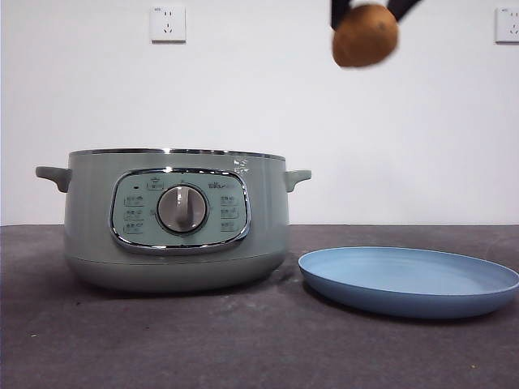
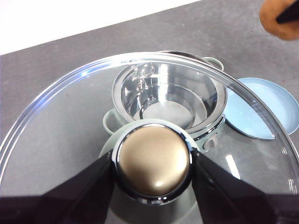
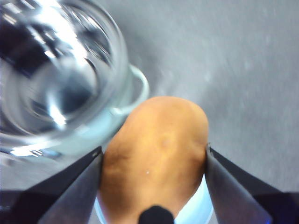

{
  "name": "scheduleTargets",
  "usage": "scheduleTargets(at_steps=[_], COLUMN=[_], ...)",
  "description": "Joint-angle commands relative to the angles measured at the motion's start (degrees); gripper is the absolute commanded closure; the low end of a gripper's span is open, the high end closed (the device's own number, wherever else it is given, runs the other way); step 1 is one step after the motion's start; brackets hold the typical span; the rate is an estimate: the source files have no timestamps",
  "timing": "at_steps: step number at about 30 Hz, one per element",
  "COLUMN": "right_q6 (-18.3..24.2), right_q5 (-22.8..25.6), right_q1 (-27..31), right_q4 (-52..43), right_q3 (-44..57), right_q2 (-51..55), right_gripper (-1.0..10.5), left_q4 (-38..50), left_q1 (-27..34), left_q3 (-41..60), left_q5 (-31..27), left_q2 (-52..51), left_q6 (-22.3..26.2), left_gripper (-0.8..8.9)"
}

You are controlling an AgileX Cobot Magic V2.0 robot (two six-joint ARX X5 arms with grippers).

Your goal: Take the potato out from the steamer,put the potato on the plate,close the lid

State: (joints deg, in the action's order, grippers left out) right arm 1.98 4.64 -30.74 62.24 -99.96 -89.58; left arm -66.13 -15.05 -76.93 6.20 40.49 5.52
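My right gripper point(image 3: 153, 156) is shut on the orange-brown potato point(image 3: 156, 149) and holds it high in the air; in the front view the potato point(image 1: 365, 36) hangs at the top, above the near edge of the blue plate point(image 1: 409, 279). The sage-green steamer point(image 1: 174, 219) stands open at the left, its steel bowl point(image 2: 166, 100) empty. My left gripper point(image 2: 153, 163) is shut on the knob point(image 2: 154, 161) of the glass lid point(image 2: 70, 98), holding it up above the steamer. The potato also shows in the left wrist view point(image 2: 278, 23).
A dark grey mat point(image 1: 243, 340) covers the table. A white wall with two sockets point(image 1: 168, 23) stands behind. The plate lies to the right of the steamer, close to it.
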Motion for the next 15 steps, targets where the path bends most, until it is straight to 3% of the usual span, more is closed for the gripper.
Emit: scheduleTargets(at_steps=[1,8,15], right_q6=[0.3,-1.1,-1.7], right_q5=[-0.3,-4.6,-4.8], right_q1=[1.1,3.8,4.9], right_q4=[-3.5,-15.8,-29.9], right_q3=[7.3,25.3,39.8], right_q2=[1.6,3.9,3.8], right_gripper=[9.6,9.6,9.6], left_q4=[2.7,2.7,2.6], left_q1=[0.1,0.1,0.1], left_q3=[-0.4,-0.4,-0.4], left_q5=[0.3,0.3,0.3], left_q2=[-0.5,-0.5,-0.5], left_q6=[0.5,0.5,0.5], left_gripper=[8.23,8.23,8.23])
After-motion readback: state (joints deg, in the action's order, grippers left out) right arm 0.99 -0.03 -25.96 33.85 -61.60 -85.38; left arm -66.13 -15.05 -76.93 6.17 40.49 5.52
